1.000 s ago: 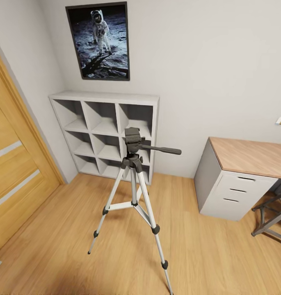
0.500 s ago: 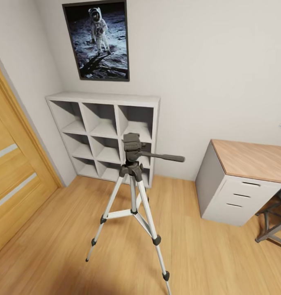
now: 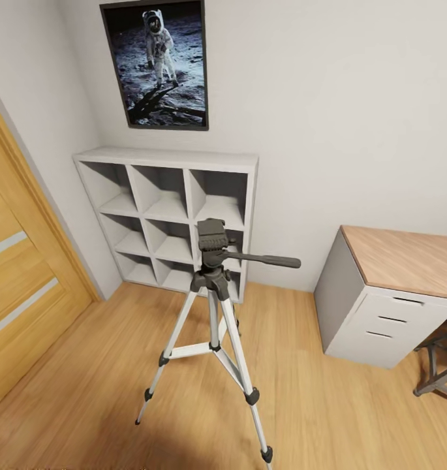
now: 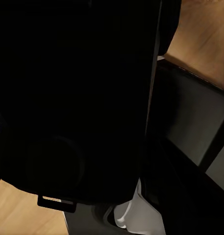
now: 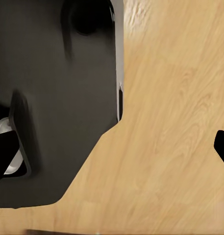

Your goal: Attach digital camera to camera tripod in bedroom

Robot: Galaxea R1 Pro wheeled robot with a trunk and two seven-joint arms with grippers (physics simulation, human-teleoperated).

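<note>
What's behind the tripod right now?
A white cube shelf stands against the wall behind the tripod, its visible cubbies empty. The tripod head covers part of the lower right cubbies.

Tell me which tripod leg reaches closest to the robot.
The camera tripod's right-hand leg: its foot sits lowest in the head view, well forward of the other two.

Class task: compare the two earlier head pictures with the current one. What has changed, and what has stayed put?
Only the camera moved: the whole view shifted, so the tripod looks nearer and lower, the desk slid right and the door edged out left. Nothing was grasped or released. Tripod, shelf and poster keep their places in the room.
</note>
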